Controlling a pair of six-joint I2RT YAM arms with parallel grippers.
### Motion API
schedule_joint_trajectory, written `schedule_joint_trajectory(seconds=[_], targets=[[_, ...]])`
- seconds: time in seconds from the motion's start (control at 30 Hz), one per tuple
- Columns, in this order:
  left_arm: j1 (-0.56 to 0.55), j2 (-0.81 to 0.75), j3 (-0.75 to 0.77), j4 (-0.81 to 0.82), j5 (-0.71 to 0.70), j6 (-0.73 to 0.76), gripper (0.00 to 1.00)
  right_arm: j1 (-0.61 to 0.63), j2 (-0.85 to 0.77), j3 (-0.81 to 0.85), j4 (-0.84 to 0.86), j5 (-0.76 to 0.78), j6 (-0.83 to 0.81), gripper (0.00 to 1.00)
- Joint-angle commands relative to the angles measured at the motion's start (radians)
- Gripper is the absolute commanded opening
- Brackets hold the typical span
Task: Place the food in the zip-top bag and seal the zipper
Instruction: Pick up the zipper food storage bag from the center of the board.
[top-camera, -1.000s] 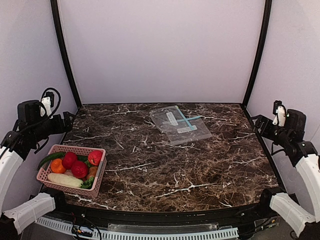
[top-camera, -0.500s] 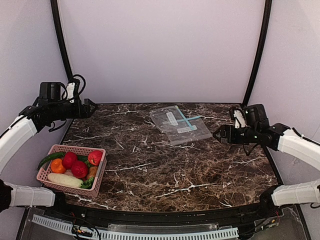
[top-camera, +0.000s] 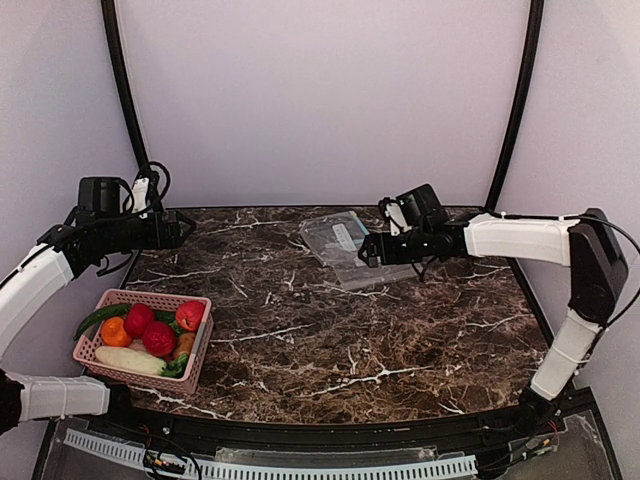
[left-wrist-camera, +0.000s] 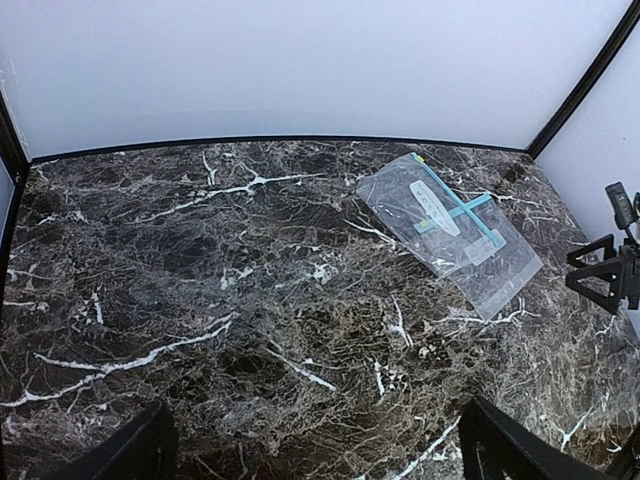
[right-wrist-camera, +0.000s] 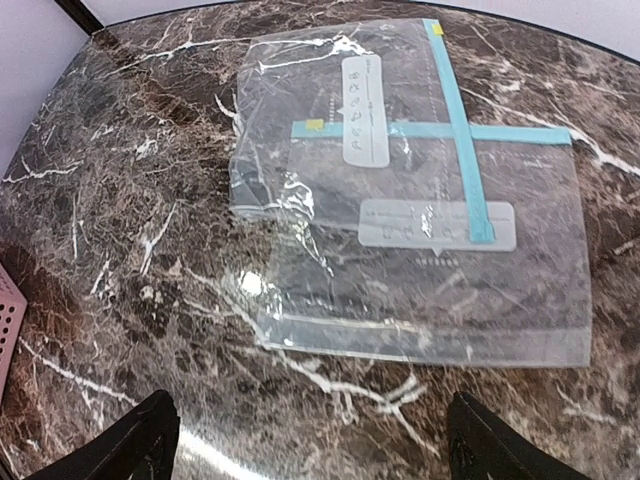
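Zip-top bag (right-wrist-camera: 420, 300) flat at upper centre, crossed w/ its twin (right-wrist-camera: 300, 130), just ahead of right gripper (top-camera: 367, 250), jaws spread, empty. Left gripper (top-camera: 186, 228) also spread, well apart. Food (top-camera: 158, 338) in basket (top-camera: 200, 345), lower left.

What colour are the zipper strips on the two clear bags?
Teal-blue. The zipper strips show best in the right wrist view, where they cross.

Dark brown marble table (top-camera: 330, 340), veined white, across the whole enclosure floor. Pink slatted plastic basket (top-camera: 203, 345) at its near-left corner, a sliver of pink rim also at the right wrist view's left edge. Plain pale backdrop (top-camera: 320, 100) behind, framed by black corner posts (top-camera: 534, 20). White slotted strip (top-camera: 300, 467) along the near edge.
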Motion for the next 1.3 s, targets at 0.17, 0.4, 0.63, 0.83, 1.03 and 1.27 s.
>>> schedule_joint_trajectory(seconds=[0.17,0.4,0.63,0.83,1.03,1.27], targets=[[0.001,0.011,-0.010,-0.033,-0.042,0.009,0.99,0.034,0.320,0.290,0.063,-0.041,-0.101,0.91],[0.015,0.023,-0.004,-0.044,-0.052,0.013,0.99,0.040,0.536,0.544,-0.038,-0.007,-0.174,0.90],[0.062,0.043,-0.001,-0.046,-0.015,0.001,0.99,0.057,0.660,0.683,-0.085,0.031,-0.238,0.88],[0.069,0.044,0.000,-0.049,-0.018,0.001,0.99,0.072,0.710,0.713,-0.092,0.041,-0.259,0.82],[0.069,0.050,-0.001,-0.053,-0.016,0.003,0.99,0.074,0.732,0.724,-0.092,0.064,-0.271,0.62],[0.069,0.056,0.002,-0.055,-0.014,0.004,0.99,0.074,0.731,0.729,-0.093,0.036,-0.278,0.29]])
